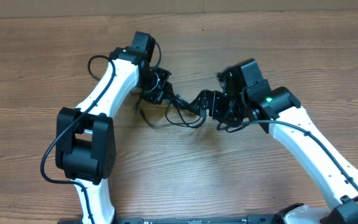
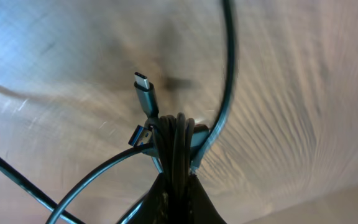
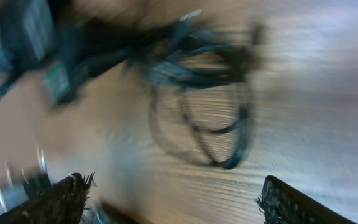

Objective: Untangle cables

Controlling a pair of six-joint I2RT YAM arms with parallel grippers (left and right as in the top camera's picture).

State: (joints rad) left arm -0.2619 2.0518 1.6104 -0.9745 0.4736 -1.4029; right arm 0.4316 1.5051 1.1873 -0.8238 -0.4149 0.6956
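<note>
Since the left wrist view shows several black strands pinched together right at the fingertips, the left gripper [image 2: 178, 179] is clenched on the cables [image 2: 175, 140], with the bundle running straight out from between its jaws. Just beyond the left gripper's tips a grey USB-C plug [image 2: 143, 88] sticks out of the bundle. A blue plug [image 2: 138, 134] is tucked beside it, and single strands arc away on both sides.

The right gripper [image 3: 174, 190] is released, fingers [image 3: 61, 199] spread wide with nothing between them. That view is motion-blurred, so fine detail is lost.

Overhead, the tangle stretches from the left gripper toward the right gripper [image 1: 205, 103], its long axis on the line joining them. Slack loops sag onto the table [image 1: 185, 174] on the robot-base side of the left gripper. The loops lie ahead of the right gripper's spread fingers; I cannot tell if they touch.

Judgement: the left anchors and the right is the free arm. It needs to close on one loose strand and pull away from the left gripper along that axis.

No brand, label or readable writing. There is only a green light [image 1: 269, 99], past the right gripper from the left gripper.
</note>
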